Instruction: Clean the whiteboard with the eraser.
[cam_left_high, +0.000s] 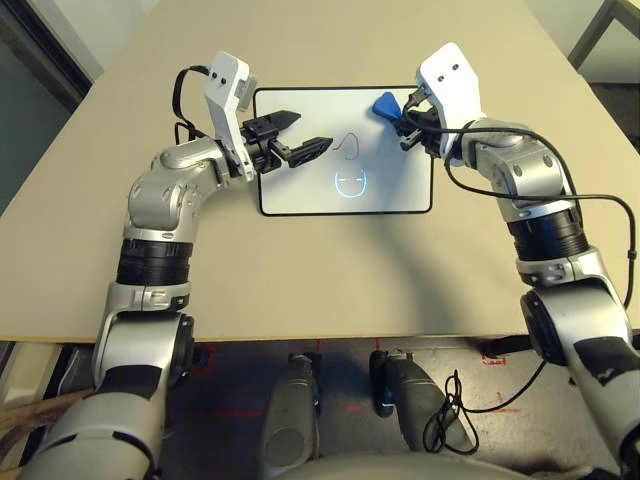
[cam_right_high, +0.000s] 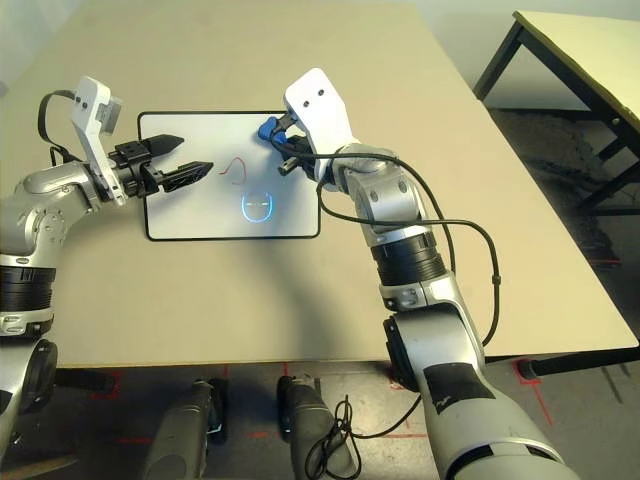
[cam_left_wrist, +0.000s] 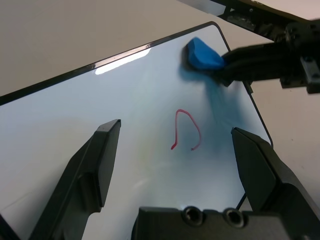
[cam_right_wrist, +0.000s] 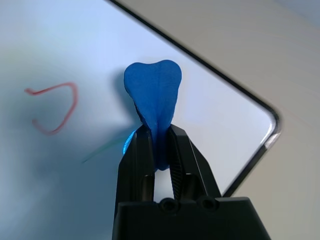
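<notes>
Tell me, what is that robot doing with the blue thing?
The robot is getting ready to wipe a whiteboard lying on the table. Its right gripper has its jaws shut on a blue eraser, held over the board's far right corner. A red pen mark is on the board, not yet wiped. The left gripper hovers over the board's left side, jaws open and holding nothing.

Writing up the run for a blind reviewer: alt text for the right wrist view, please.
The right gripper pinches the blue eraser between its two black fingers, the eraser squeezed thin at the grip, above the whiteboard. A curved red pen mark remains on the board off to one side, and the board's rounded black-framed corner meets the tan table beyond.
</notes>
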